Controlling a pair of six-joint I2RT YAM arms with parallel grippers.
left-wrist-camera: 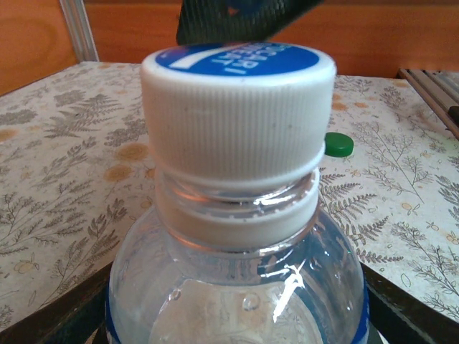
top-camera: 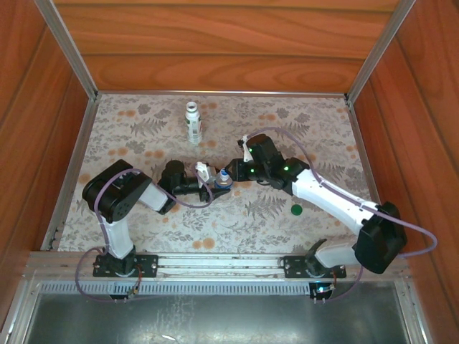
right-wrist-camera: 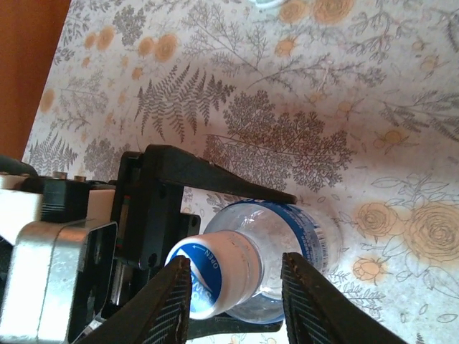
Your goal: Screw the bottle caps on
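Note:
The short clear bottle (top-camera: 224, 181) with a blue label is clamped between the black fingers of my left gripper (top-camera: 214, 185) at mid-table. In the left wrist view the bottle (left-wrist-camera: 237, 287) fills the frame inside my left gripper (left-wrist-camera: 237, 319). The blue-topped cap (left-wrist-camera: 238, 107) sits on its neck, with thread showing below it. My right gripper (right-wrist-camera: 237, 287) straddles that cap (right-wrist-camera: 215, 276) with its jaws apart; a gap shows beside the right finger (right-wrist-camera: 308, 301). The green cap (top-camera: 296, 210) lies loose on the table, also seen behind the bottle as the green cap (left-wrist-camera: 338, 144). The white bottle (top-camera: 193, 122) stands uncapped at the back.
The floral tabletop (top-camera: 143, 136) is boxed in by wooden walls (top-camera: 215, 50) on three sides and a metal rail (top-camera: 215, 264) along the near edge. Both arms meet at the centre, the right arm (top-camera: 323, 193) reaching in from the right.

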